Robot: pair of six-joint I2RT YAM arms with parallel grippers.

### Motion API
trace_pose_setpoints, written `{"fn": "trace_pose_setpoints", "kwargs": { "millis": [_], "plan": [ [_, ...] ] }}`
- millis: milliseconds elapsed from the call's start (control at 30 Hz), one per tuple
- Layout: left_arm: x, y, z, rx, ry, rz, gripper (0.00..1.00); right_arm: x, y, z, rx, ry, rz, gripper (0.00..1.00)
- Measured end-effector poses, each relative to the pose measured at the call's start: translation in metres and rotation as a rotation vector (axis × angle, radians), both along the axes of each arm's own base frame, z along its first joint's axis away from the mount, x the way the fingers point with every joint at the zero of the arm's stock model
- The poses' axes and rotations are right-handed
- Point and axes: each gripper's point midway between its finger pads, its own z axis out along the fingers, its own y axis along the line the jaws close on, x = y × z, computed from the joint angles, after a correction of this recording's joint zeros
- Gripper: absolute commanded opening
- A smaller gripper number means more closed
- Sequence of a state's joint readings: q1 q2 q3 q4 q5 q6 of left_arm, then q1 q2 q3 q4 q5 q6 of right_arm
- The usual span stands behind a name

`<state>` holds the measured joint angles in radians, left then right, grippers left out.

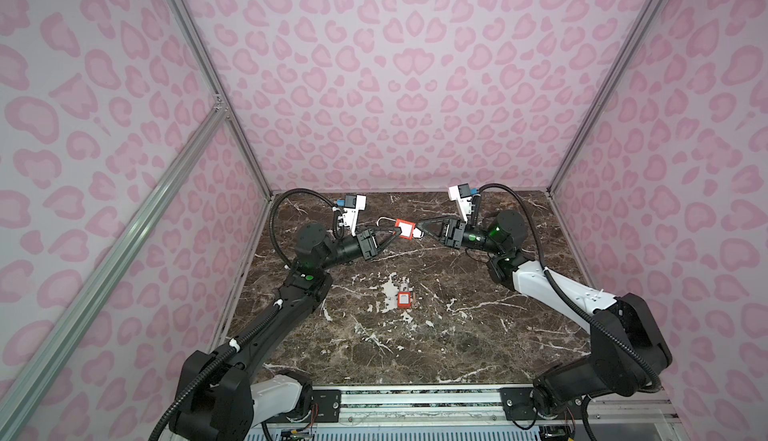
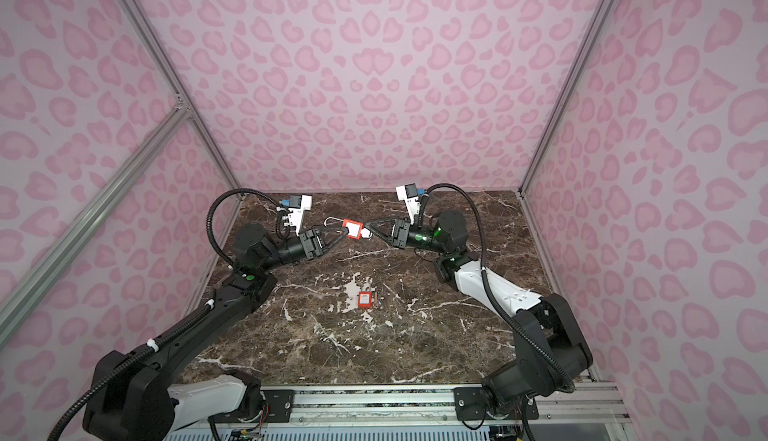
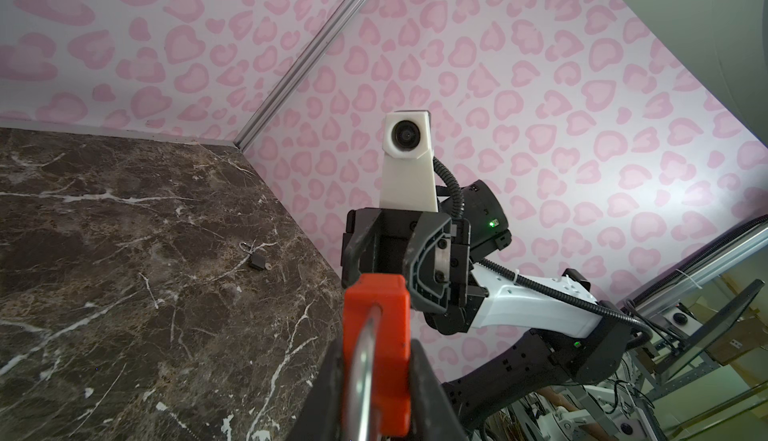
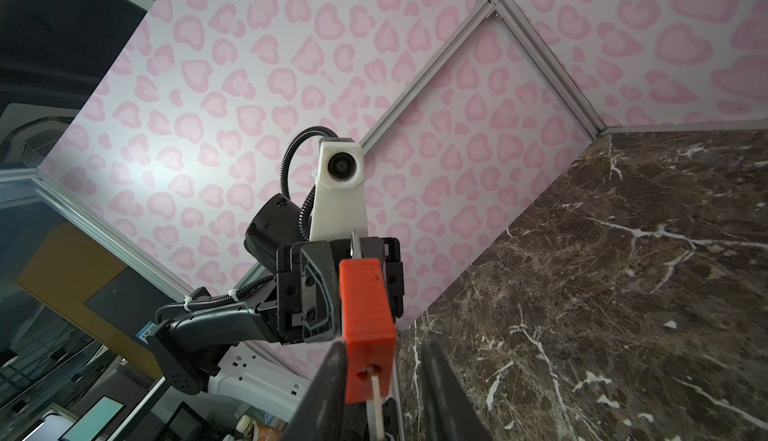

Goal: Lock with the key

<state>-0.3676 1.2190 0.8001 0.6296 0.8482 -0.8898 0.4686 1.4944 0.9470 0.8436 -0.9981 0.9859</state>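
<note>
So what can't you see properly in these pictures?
- Key head: right wrist view, cut off by the bottom edge, so right gripper's grip unclear.
- Shackle of the red padlock: left wrist view, blurred, too near the lens.
- Label on the spare padlock: both top views, too small to read.

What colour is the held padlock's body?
Orange-red padlock body; the right wrist view shows it best.

Dark marble table [image 1: 457, 335] with red padlock [image 1: 402, 299]
</note>
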Motion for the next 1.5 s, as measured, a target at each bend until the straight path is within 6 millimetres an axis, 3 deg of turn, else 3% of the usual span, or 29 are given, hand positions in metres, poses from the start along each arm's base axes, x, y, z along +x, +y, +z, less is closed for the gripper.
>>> {"fn": "trace_pose_setpoints", "kwargs": {
  "millis": [200, 467, 967, 1500],
  "plan": [
    [0.001, 0.0, -0.001, 0.001, 0.004, 0.0, 0.04, -0.003, 0.002, -0.007, -0.03, 0.013, 0.022, 0.22],
    [0.001, 0.0, -0.002, 0.002, 0.006, -0.001, 0.04, -0.007, 0.003, -0.008, -0.05, 0.015, 0.034, 0.08],
    [0.0, -0.002, -0.004, 0.005, 0.018, -0.012, 0.04, -0.011, -0.006, -0.01, -0.056, 0.005, 0.034, 0.0],
    [0.006, 0.003, -0.006, 0.007, 0.019, 0.012, 0.04, -0.006, -0.022, -0.014, -0.082, -0.053, -0.027, 0.0]
  ]
}}
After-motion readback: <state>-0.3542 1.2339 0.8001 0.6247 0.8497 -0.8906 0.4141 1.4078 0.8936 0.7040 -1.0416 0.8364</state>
